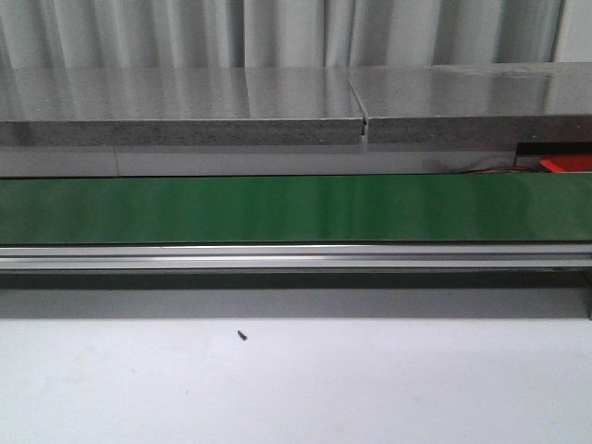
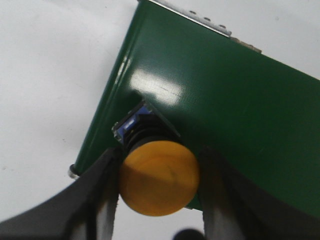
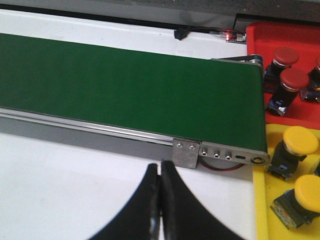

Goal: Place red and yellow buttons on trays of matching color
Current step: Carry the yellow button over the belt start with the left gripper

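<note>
Green conveyor belt [image 2: 225, 100] underlies the left gripper [image 2: 160, 187], clamped on a yellow button [image 2: 159, 177], cap toward camera, body pointing beltward. Right gripper [image 3: 160, 200] fully closed, empty.

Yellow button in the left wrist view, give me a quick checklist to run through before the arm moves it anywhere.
1. Yellow button sits between the left gripper fingers: ok.
2. Firm grip on both sides of the cap: ok.
3. Button lifted off the green conveyor belt: cannot tell.
4. Yellow tray has bare space for another button: ok.
5. Right gripper empty, fingers together, off the belt: ok.
6. Front view shows nothing lying on the belt: ok.
</note>
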